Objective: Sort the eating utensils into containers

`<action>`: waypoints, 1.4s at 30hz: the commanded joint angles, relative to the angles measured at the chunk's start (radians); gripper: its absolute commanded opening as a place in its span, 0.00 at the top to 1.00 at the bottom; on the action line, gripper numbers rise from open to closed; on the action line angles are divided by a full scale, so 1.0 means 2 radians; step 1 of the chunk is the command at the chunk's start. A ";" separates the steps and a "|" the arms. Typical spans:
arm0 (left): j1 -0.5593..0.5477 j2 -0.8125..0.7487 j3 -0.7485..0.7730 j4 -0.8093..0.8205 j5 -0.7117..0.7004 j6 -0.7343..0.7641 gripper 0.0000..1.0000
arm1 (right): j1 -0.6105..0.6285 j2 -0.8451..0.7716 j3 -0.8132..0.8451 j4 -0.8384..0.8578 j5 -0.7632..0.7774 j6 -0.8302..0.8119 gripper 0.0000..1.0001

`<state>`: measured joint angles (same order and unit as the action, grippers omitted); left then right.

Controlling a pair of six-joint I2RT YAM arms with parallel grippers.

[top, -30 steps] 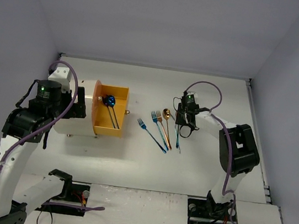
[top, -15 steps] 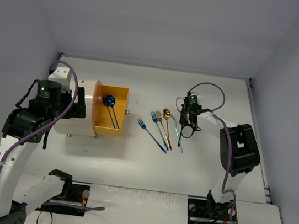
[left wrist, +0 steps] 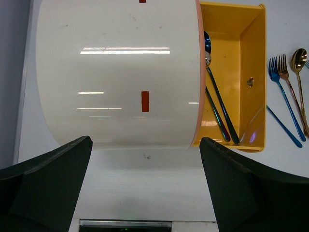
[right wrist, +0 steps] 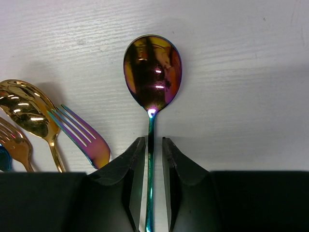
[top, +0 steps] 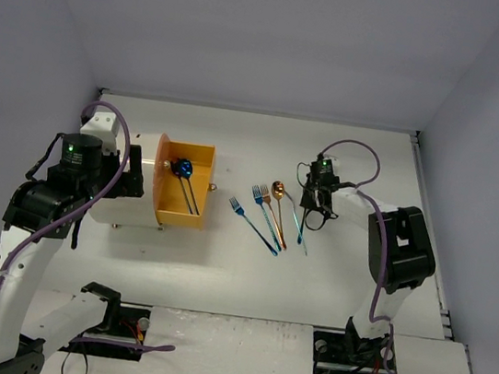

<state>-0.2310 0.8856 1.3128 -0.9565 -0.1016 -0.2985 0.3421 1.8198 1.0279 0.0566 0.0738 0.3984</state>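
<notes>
Iridescent spoon [right wrist: 152, 72] lies flat on the desk [right wrist: 241, 72], just beside a purple fork [right wrist: 94, 147] and gold spoon [right wrist: 24, 106]. Right gripper [right wrist: 153, 145]: jaws straddle its neck, nearly closed, a sliver of gap showing, so not pinched. Looks light, stiff and slick; I'd clamp the thin handle squarely or it'll swivel. Left gripper [left wrist: 146, 145] gapes wide, empty, by the cabinet [left wrist: 116, 72].

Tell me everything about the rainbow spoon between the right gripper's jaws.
The iridescent spoon is shiny metal: an oval bowl shimmering purple, gold and orange, a thin handle shading to teal-green. It seems to lie on the white table, pointing away from the right gripper, whose jaws straddle the handle just below the bowl, a sliver of gap showing. An iridescent fork lies beside it, their handles crossing near the lower ends.
</notes>
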 commanded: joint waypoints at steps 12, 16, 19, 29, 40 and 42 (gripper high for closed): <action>-0.004 -0.001 0.008 0.012 0.005 0.001 0.07 | 0.009 0.003 -0.012 -0.023 0.070 0.028 1.00; -0.003 -0.002 0.007 0.012 0.005 0.000 0.07 | -0.003 -0.020 -0.006 -0.026 0.101 0.004 1.00; -0.004 -0.002 0.008 0.012 0.003 0.000 0.07 | -0.011 -0.044 0.006 -0.027 0.123 -0.021 1.00; -0.004 -0.011 0.004 0.012 -0.002 0.000 0.07 | -0.018 -0.113 0.046 -0.027 0.189 -0.080 1.00; -0.003 -0.017 0.002 0.012 0.002 -0.003 0.07 | -0.014 -0.177 0.043 -0.020 0.123 -0.071 1.00; -0.004 -0.019 0.003 0.012 0.001 -0.004 0.07 | -0.004 -0.190 0.056 -0.011 0.067 -0.073 1.00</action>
<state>-0.2348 0.8554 1.3121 -0.9569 -0.0948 -0.2993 0.3085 1.5331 1.0879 -0.0186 0.3496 0.2594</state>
